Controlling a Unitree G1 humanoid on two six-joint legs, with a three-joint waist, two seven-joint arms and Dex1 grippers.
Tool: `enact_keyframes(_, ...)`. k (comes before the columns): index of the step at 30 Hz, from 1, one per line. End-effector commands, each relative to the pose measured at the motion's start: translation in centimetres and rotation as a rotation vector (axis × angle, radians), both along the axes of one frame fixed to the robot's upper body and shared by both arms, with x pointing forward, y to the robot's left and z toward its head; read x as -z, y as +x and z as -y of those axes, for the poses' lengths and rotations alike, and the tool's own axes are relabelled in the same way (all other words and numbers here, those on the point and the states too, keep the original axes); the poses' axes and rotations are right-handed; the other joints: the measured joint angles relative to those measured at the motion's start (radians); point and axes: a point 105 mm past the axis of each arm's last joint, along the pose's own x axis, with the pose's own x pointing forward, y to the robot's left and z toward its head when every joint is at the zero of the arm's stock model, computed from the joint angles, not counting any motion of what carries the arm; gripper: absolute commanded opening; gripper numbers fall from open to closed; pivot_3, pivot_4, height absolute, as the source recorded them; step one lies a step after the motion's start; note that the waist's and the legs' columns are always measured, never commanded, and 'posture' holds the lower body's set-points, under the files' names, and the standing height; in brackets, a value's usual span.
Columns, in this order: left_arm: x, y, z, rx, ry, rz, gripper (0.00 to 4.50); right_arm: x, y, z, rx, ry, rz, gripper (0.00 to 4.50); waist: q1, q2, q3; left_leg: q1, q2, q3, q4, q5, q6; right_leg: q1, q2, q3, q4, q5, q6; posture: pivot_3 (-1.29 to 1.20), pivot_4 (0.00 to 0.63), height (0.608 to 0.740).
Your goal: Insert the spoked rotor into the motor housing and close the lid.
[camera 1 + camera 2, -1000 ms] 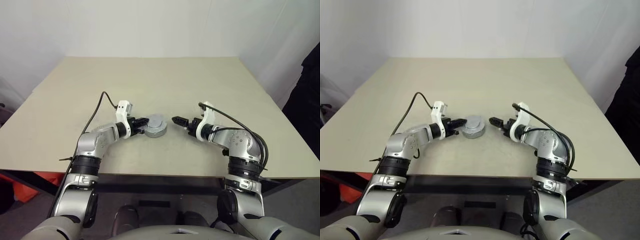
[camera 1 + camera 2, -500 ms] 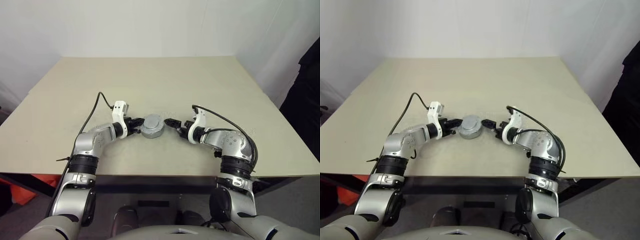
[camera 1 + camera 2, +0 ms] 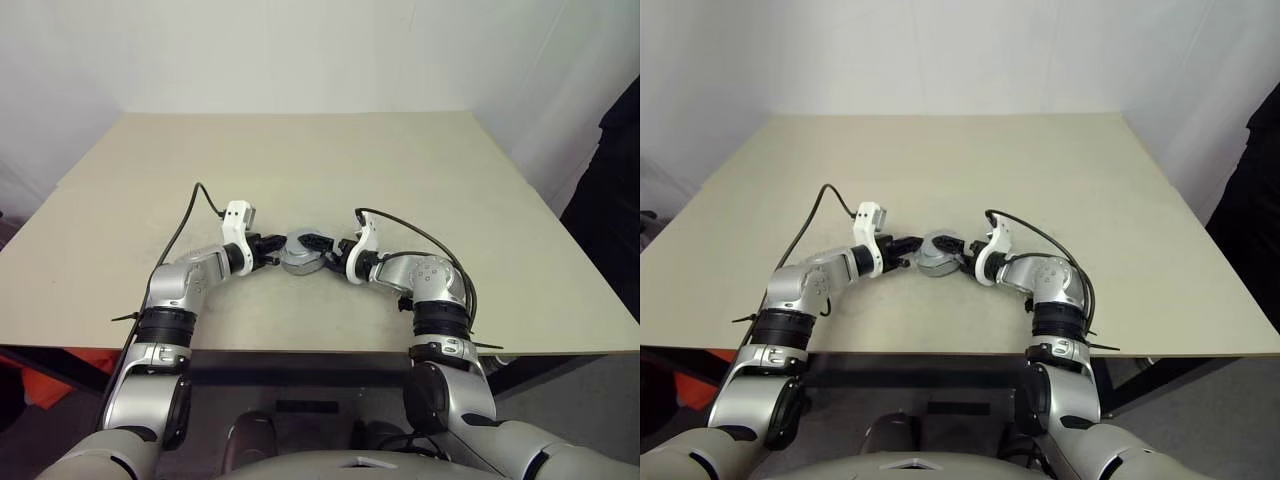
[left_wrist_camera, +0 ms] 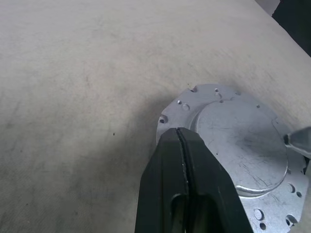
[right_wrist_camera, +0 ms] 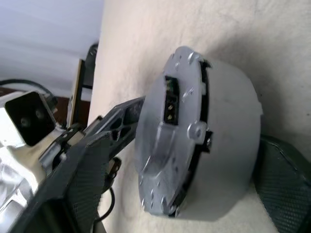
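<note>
Leftward across the beige tabletop (image 3: 420, 160) has come the right gripper (image 3: 318, 243), fingers apart around the grey lid (image 3: 300, 254) at centre frame. Left gripper (image 3: 276, 250), fingers together, touches its rim; white walls behind, housing visible.

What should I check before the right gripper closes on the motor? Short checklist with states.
1. Lid seated on the motor housing: ok.
2. Left gripper shut, tip braced against the lid's edge: ok.
3. Right gripper jaws straddling the assembly: ok, one finger on each side in the right wrist view.
4. Spoked rotor inside: cannot tell, hidden under the lid.
5. Assembly flat on the table: no, right side raised.
6. Right finger contact with the housing wall: cannot tell.
</note>
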Motion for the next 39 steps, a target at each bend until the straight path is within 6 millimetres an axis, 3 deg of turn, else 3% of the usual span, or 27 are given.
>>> enact_keyframes(1, 0.3, 0.0, -0.3, -0.004, 0.026, -0.013, 0.0, -0.9, 0.5, -1.0, -0.005, 0.028, 0.03, 3.16, 0.0, 0.0, 0.0, 0.0, 0.0, 0.0, 0.0, 0.0, 0.0, 0.0, 0.0, 0.0, 0.0, 0.0, 0.0, 0.0, 0.0, 0.74)
enact_keyframes(3, 0.3, 0.0, -0.4, -0.006, 0.026, -0.013, 0.0, -1.2, 0.7, -0.9, 0.003, 0.033, 0.045, 2.49, -0.001, 0.0, 0.0, 0.0, 0.0, 0.0, 0.0, 0.0, 0.0, -0.001, 0.0, 0.0, 0.0, 0.0, 0.0, 0.0, 0.0, 0.74)
enact_keyframes(8, 0.4, 0.0, -0.5, -0.011, 0.024, -0.012, 0.0, -2.4, 1.3, -0.6, 0.023, 0.093, 0.081, 2.19, 0.002, 0.0, 0.0, -0.001, 0.0, 0.0, 0.0, 0.0, 0.0, -0.001, 0.001, 0.0, 0.0, 0.0, 0.0, 0.0, 0.0, 0.74)
enact_keyframes(19, -0.4, 0.7, -1.6, -0.077, -0.036, 0.01, 0.0, -3.1, 1.9, 0.3, 0.075, 0.159, 0.043, 2.19, 0.002, 0.0, 0.0, -0.002, 0.0, 0.0, 0.0, 0.0, 0.0, -0.002, 0.001, 0.0, 0.0, 0.002, -0.003, 0.0, 0.0, 0.74)
enact_keyframes(26, -2.8, 1.7, -4.1, -0.217, -0.289, 0.009, 0.0, -5.3, 3.0, 1.3, 0.16, 0.327, 0.01, 2.19, 0.004, 0.0, 0.0, -0.023, 0.001, -0.001, 0.004, 0.001, -0.001, -0.02, 0.002, -0.001, 0.002, 0.008, -0.006, 0.0, 0.0, 0.74)
enact_keyframes(30, -4.3, 1.3, -4.9, -0.233, -0.486, -0.001, 0.0, -7.6, 3.4, 1.1, 0.155, 0.408, 0.035, 2.19, 0.003, 0.0, 0.0, -0.028, 0.001, -0.001, 0.005, 0.0, 0.001, -0.024, 0.002, -0.001, 0.002, 0.008, -0.005, 0.0, 0.0, 0.74)
enact_keyframes(33, -5.6, 0.7, -5.7, -0.231, -0.689, -0.014, 0.6, -9.6, 3.4, 0.3, 0.115, 0.448, 0.071, 2.19, 0.003, 0.0, 0.001, -0.029, 0.001, -0.001, 0.005, -0.001, 0.002, -0.024, 0.002, -0.001, 0.001, 0.008, -0.005, 0.0, 0.0, 0.74)
enact_keyframes(39, -7.6, -1.1, -6.0, -0.153, -0.982, -0.041, 2.58, -12.5, 2.1, -1.8, -0.014, 0.441, 0.145, 2.19, 0.006, 0.0, 0.001, -0.029, 0.001, -0.001, 0.007, -0.001, 0.002, -0.024, 0.002, -0.001, 0.001, 0.008, -0.005, 0.0, 0.0, 0.74)
